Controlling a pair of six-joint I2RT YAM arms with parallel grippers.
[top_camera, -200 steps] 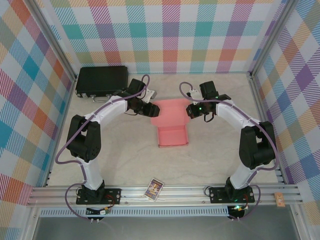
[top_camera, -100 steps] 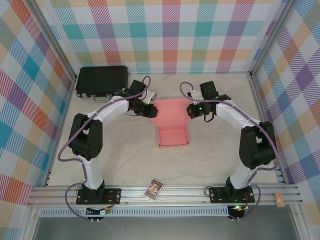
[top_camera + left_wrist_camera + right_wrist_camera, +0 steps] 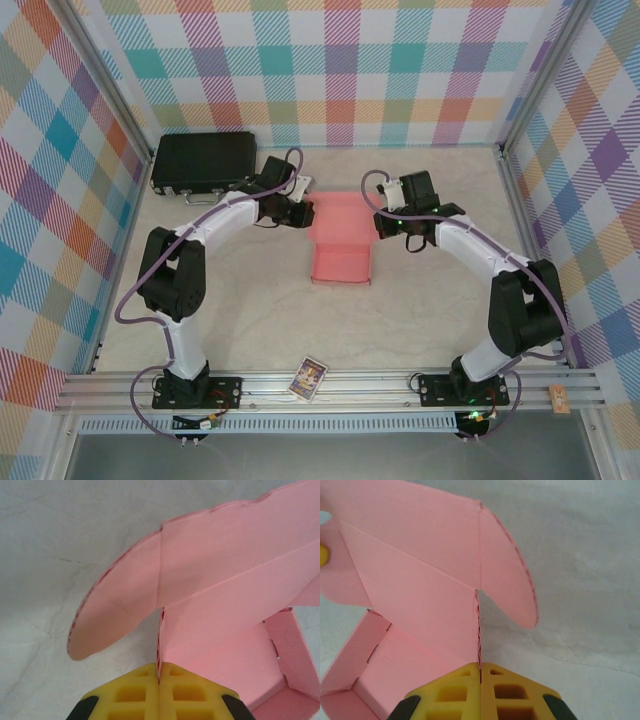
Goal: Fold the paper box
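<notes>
Left pincer (image 3: 303, 214), half open a second ago, has now clenched on the left edge of the paper box (image 3: 342, 240). In the left wrist view its yellow fingers (image 3: 135, 695) pinch the card at the slit below the rounded ear flap (image 3: 115, 615). Right pincer (image 3: 381, 222) stays clenched on the matching spot of the right edge.

The lid, which lay flat and wide behind the tray (image 3: 395, 660) before, still lies open there. The box sits mid-counter (image 3: 250, 320), between the arms.

My reading: two-sided hold secured, lid still open, ears not yet tucked.

Around: black case (image 3: 203, 162) far left, just behind the left arm, apart from the box. Picture card (image 3: 309, 378) at the near edge, well apart.

Possible hindrance: the ears splay outward and may catch on the tray walls.
</notes>
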